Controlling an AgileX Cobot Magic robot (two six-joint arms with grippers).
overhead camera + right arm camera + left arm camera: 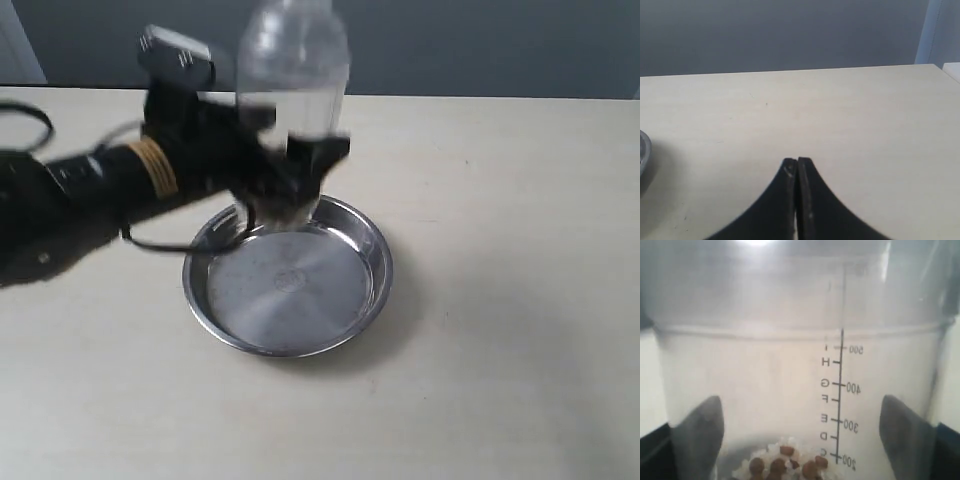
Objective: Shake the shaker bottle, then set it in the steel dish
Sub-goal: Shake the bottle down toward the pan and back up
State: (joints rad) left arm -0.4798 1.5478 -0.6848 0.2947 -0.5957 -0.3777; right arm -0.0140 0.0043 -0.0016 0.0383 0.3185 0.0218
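Note:
The clear shaker bottle stands upright in the air over the far rim of the steel dish, blurred by motion. My left gripper is shut on its lower body. In the left wrist view the bottle fills the frame, with a printed scale and brown and white granules at its base, and a dark finger pressed on each side. My right gripper is shut on nothing above bare table. It does not show in the exterior view.
The pale wooden table stretches round the dish. A sliver of the dish's rim shows at the edge of the right wrist view. A grey wall lies behind the table. The black left arm reaches in with cables trailing.

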